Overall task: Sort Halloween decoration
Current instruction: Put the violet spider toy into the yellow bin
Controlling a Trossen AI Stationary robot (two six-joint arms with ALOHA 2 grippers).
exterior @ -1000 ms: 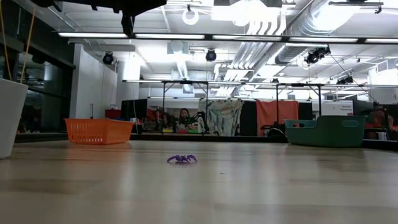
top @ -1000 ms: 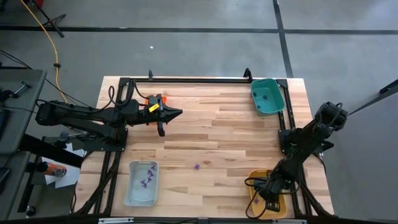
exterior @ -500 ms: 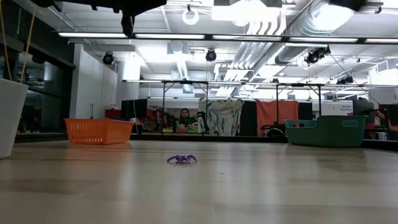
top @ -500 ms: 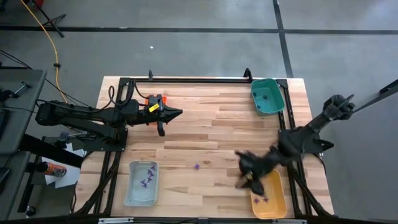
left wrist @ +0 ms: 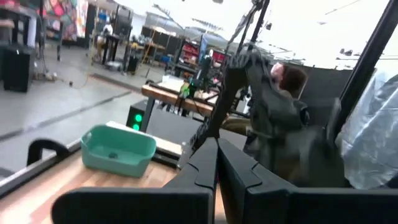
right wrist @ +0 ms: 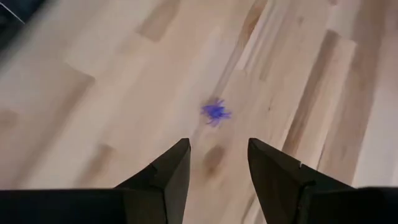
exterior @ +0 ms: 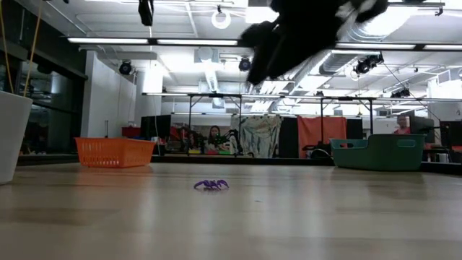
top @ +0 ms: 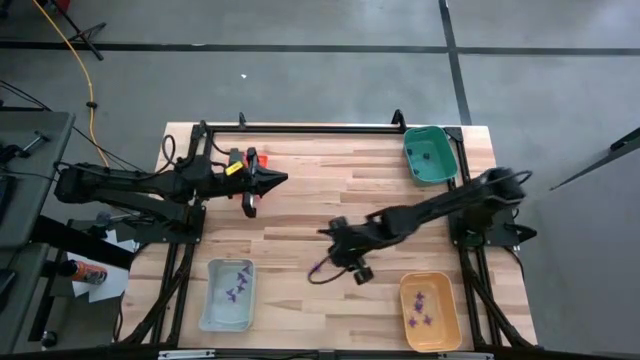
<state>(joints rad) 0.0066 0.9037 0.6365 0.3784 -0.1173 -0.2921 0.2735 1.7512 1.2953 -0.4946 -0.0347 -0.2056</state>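
Observation:
One tiny purple Halloween decoration [top: 318, 267] [exterior: 211, 185] [right wrist: 216, 112] lies alone on the bare wood near the table's middle. My right gripper [top: 333, 240] [right wrist: 217, 158] hangs above and just to the right of it. It slants down, open, with nothing between its fingers. In the low view it is a dark blur [exterior: 289, 32] high over the piece. More purple pieces lie in the pale blue tray [top: 212, 300] and in the orange tray [top: 448, 318]. My left gripper [top: 278, 180] [left wrist: 217, 171] waits at the far left, level, shut and holding nothing.
A green tray [top: 445, 165] stands at the far right corner and holds a small dark piece. The pale blue tray sits at the near left and the orange tray at the near right. A black frame [top: 320, 128] runs along the far edge. Bare wood surrounds the lone purple piece.
My right gripper has swung from over the orange tray at the near right toward the table's middle. It has risen a little and rolled about its own axis, and now hangs by the lone purple piece. The piece has not moved.

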